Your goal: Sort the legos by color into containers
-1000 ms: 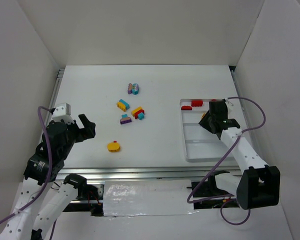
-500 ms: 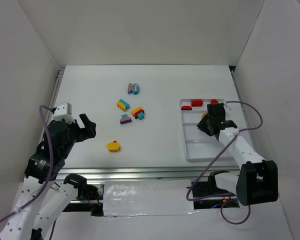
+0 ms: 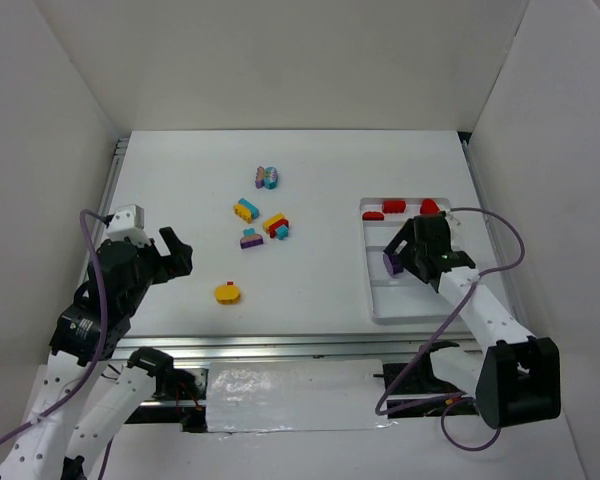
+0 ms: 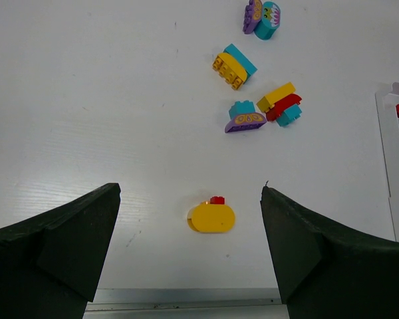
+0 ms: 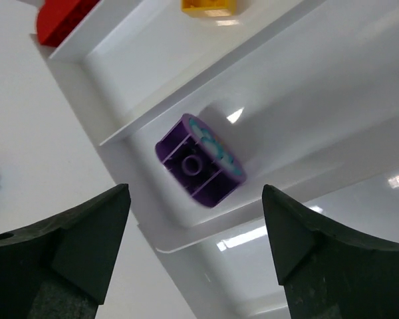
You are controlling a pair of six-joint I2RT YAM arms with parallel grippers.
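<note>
The white tray (image 3: 380, 308) lies on the right, its compartments running side to side. My right gripper (image 3: 399, 251) hangs over the tray's left end, open. Just below its fingers a purple brick with a teal face (image 5: 199, 163) lies loose in the third compartment, also seen as the purple brick (image 3: 390, 263). A yellow brick (image 5: 209, 6) is in the second compartment. Red bricks (image 3: 394, 207) are in the far one. My left gripper (image 4: 189, 188) is open high over the table's left side, left of a yellow brick with a red stud (image 4: 213, 216), not touching it.
Several multicoloured clusters lie mid-table: purple-teal (image 3: 268, 177), yellow-teal (image 3: 245, 210), yellow-red-teal (image 3: 276, 226) and purple-teal (image 3: 251, 239). The lone yellow brick (image 3: 227, 292) sits near the table's front rail (image 3: 280, 345). White walls close in the left, right and back.
My right gripper moved toward the tray's near-left part and opened, letting the purple brick drop into the third compartment. The left arm has not moved.
</note>
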